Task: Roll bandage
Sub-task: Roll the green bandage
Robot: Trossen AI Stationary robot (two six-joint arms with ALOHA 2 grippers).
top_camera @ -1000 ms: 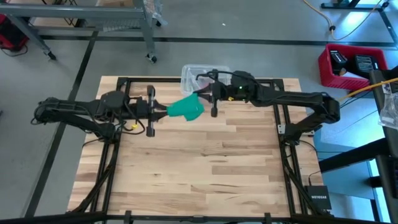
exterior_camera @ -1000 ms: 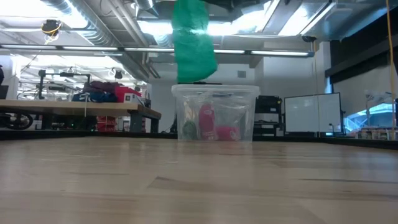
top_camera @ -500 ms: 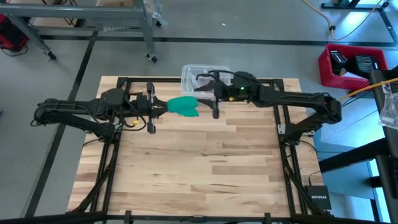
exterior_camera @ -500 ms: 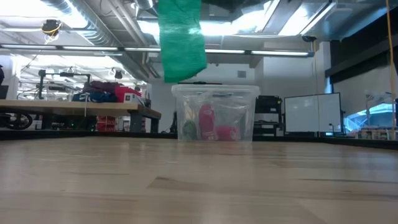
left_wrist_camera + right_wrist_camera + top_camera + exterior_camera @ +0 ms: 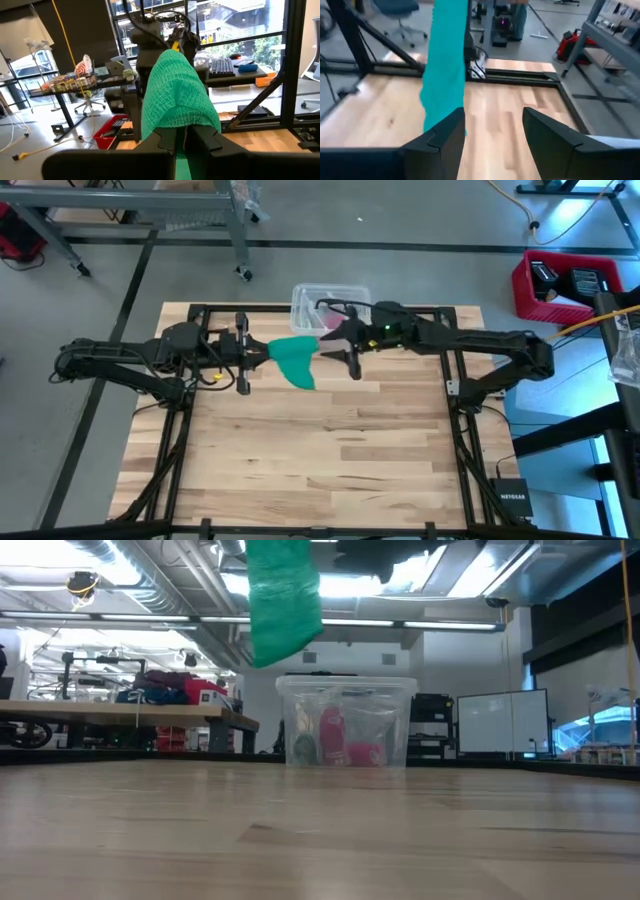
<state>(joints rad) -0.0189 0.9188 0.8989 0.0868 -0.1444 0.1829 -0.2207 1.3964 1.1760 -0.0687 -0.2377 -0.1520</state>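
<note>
- The bandage (image 5: 296,358) is a teal strip of thin open-weave cloth, held in the air above the far middle of the surface (image 5: 330,450); the low view shows it hanging well clear of the wood.
- It looks light, soft and stretchy, so it should sag and twist freely; I judge the free lower end the best place to take hold for rolling.
- The left hand (image 5: 183,142) is clamped on the bandage at one end, fingers pressed close together on the cloth.
- The right hand (image 5: 492,131) sits just beside the hanging strip, fingers apart and holding nothing.
- A clear tub (image 5: 345,722) with pink items inside stands on the far edge of the surface, behind the bandage.
</note>
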